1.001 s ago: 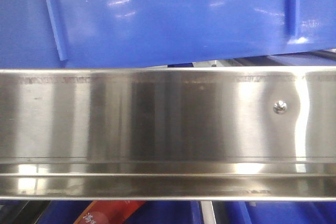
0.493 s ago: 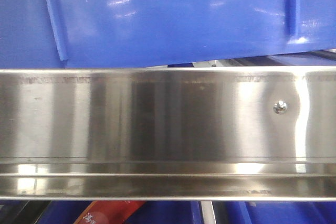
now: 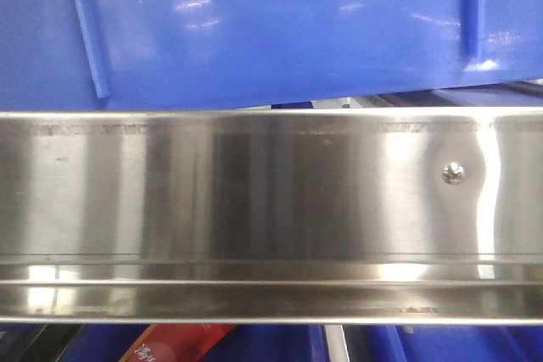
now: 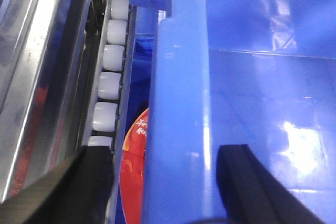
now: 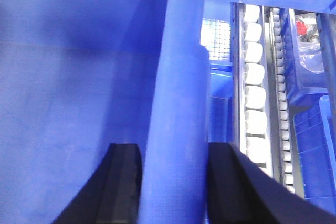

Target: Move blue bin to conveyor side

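The blue bin (image 3: 280,31) fills the top of the front view, its glossy ribbed wall slightly tilted above the steel rail. In the left wrist view its thick rim (image 4: 181,129) runs between the fingers of my left gripper (image 4: 168,182). The inner finger is close to the rim, and a gap shows at the outer finger. In the right wrist view my right gripper (image 5: 170,182) has both fingers pressed against the rim (image 5: 176,108). The dark belt of the conveyor side is out of view.
A shiny stainless-steel rail (image 3: 254,209) with a screw (image 3: 453,173) spans the front view. Rows of white rollers (image 4: 107,85) (image 5: 254,93) run beside the bin. A red printed package (image 4: 134,171) lies below the rim. Smaller blue crates (image 5: 315,129) stand at the right.
The bin's wall has sunk very slightly in the front view. The rail has not moved.
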`<state>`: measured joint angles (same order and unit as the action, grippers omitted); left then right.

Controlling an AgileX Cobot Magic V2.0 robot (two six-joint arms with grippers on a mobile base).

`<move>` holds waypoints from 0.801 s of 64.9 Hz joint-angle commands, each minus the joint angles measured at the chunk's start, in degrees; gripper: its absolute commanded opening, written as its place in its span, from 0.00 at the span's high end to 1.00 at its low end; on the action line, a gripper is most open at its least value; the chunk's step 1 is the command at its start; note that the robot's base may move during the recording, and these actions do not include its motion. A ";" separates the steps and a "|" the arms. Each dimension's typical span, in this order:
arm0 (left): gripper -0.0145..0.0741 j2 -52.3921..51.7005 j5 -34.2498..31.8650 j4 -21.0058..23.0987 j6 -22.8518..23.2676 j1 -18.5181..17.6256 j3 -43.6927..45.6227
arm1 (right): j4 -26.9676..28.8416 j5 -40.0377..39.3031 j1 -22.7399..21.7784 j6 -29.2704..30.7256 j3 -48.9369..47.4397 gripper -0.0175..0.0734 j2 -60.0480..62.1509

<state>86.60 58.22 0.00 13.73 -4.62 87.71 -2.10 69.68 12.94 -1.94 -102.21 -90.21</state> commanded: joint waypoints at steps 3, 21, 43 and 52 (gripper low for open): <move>0.57 0.34 1.52 0.00 -0.16 -0.38 -0.09 | -0.08 0.28 0.14 -0.04 0.32 0.89 0.11; 0.84 0.34 2.68 0.00 -0.16 -0.38 -0.09 | -0.08 0.28 0.14 -0.04 0.32 0.89 0.11; 0.84 0.34 2.53 0.00 -0.16 -0.38 -0.09 | 2.88 0.28 0.14 -0.04 0.32 0.89 0.11; 0.84 0.34 2.55 0.00 -0.16 -0.38 -0.09 | 2.91 0.28 0.14 -0.04 0.32 0.89 0.11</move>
<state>86.60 58.43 0.00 13.55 -4.62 87.84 -0.78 69.55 12.94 -1.97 -102.21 -90.21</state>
